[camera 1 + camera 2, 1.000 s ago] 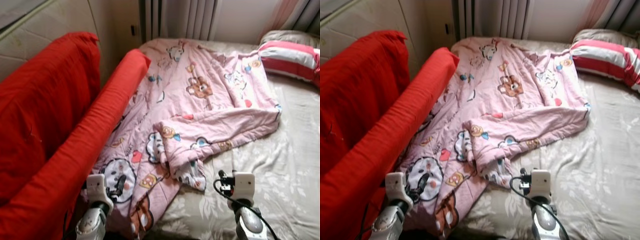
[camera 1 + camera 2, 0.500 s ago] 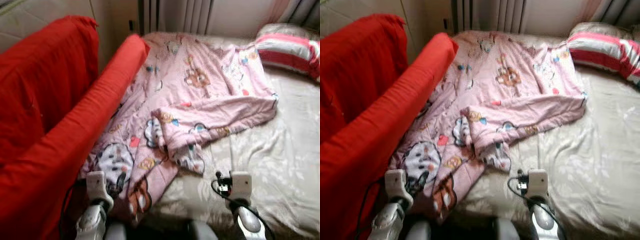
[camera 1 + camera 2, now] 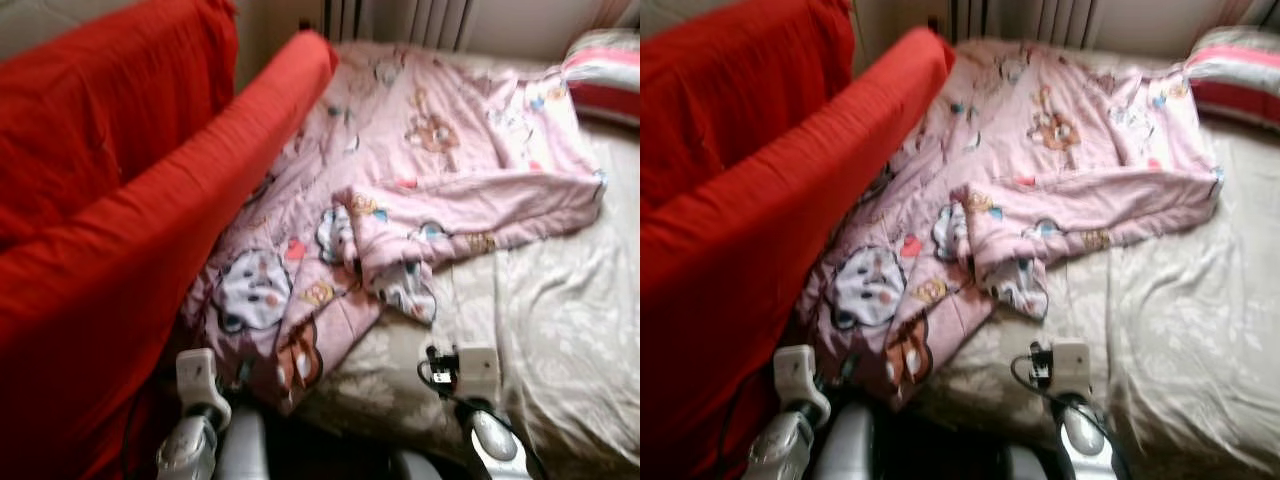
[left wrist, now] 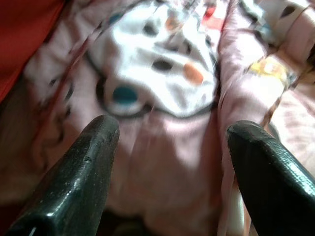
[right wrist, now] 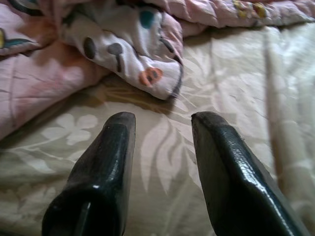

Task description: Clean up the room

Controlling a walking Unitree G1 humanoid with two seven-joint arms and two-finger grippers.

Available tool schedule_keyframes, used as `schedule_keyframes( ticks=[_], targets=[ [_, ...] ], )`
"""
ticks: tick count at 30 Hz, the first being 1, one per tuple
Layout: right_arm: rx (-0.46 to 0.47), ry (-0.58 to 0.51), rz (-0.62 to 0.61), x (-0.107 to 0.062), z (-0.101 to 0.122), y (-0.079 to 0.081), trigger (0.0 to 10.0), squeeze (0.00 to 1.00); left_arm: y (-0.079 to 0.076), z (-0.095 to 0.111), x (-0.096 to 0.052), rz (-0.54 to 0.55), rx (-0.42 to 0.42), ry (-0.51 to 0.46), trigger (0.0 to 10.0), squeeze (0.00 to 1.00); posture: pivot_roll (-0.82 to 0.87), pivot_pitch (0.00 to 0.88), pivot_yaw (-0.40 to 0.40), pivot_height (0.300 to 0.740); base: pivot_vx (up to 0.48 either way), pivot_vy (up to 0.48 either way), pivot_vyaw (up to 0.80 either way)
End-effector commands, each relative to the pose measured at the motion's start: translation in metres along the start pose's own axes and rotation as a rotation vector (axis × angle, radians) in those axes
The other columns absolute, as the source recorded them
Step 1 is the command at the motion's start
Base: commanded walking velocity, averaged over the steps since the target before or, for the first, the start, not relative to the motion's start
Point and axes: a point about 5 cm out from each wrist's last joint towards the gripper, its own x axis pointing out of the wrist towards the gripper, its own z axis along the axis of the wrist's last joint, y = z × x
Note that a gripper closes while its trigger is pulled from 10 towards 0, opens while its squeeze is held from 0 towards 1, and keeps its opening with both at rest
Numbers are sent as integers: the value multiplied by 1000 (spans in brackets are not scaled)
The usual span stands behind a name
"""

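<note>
A crumpled pink cartoon-print blanket (image 3: 450, 160) lies across the left half of the bed, one folded corner (image 3: 395, 280) flopped toward me. Its near end hangs over the bed's edge by my left arm (image 3: 200, 385). In the left wrist view my left gripper (image 4: 172, 137) is open just above a white spotted patch of the blanket (image 4: 157, 64), holding nothing. My right gripper (image 5: 162, 120) is open over the beige leaf-print sheet (image 5: 162, 162), a short way from the blanket's folded corner (image 5: 147, 54).
A tall red fabric-covered rail (image 3: 130, 220) runs along the bed's left side, close to my left arm. A red-and-white striped pillow (image 3: 605, 85) lies at the far right. Bare sheet (image 3: 570, 330) covers the right half. Curtains (image 3: 400, 15) hang behind the bed.
The whole picture has slid right and blurred, so the camera has moved. The blanket lies as before, and both grippers have moved lower near the bed's near edge.
</note>
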Motion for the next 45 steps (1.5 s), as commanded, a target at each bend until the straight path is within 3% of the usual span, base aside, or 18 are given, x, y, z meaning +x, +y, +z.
schedule_keyframes(
  ticks=[1, 13, 45],
  targets=[
    [14, 32, -17, -4, -8, -4, 10000, 0, 1, -4, -2, 6, -8, 18, 10000, 0, -40, 181, -28, 628, 0, 0, 0],
    [27, 90, -36, -6, -17, -10, 10000, 0, 0, -2, 0, -5, -4, 21, 10000, 0, -39, 184, -25, 628, 0, 0, 0],
    [12, 74, -56, 2, -8, -7, 10000, 0, 0, 0, 1, -11, -2, 19, 10000, 0, -44, 170, -17, 628, 295, 0, 0]
  ],
)
